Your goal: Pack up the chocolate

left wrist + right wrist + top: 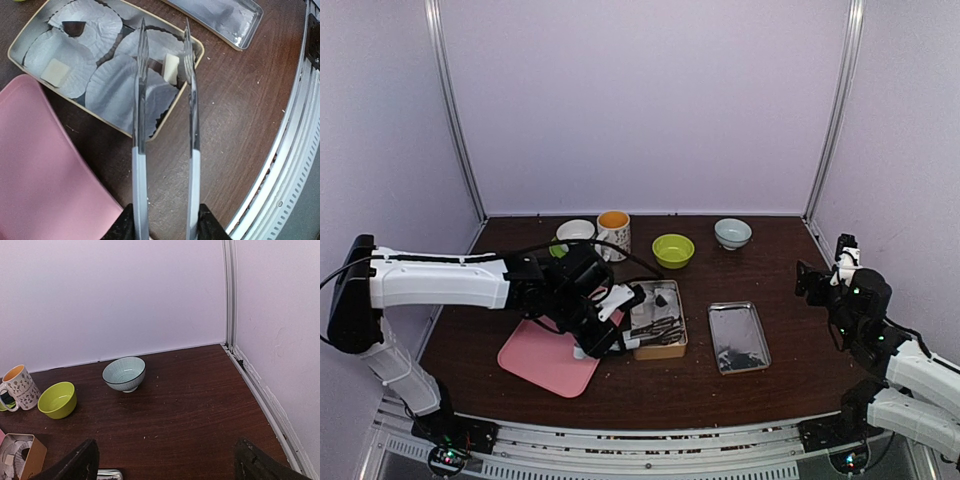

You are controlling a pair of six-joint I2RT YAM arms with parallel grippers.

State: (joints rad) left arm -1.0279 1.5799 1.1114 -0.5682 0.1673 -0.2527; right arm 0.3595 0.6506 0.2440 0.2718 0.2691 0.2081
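Note:
My left gripper (165,226) is part open around the handle end of long metal tongs (139,125). The tongs are open, with nothing gripped between the tips, and hover over the near end of the open tin (201,48). The tin holds white paper cups. A whitish chocolate (171,68) lies between the tong tips with a dark piece (155,66) beside it. Another whitish chocolate (54,72) and a dark one (73,28) lie in cups further left. In the top view the left gripper (596,322) is at the tin's (681,330) left side. My right gripper (167,471) is open and empty, far right (817,283).
A pink board (548,362) lies under the left arm. The tin's metal lid (738,337) lies right of the tin. At the back stand a white cup (575,232), a mug (614,233), a green bowl (673,250) and a pale blue bowl (732,233).

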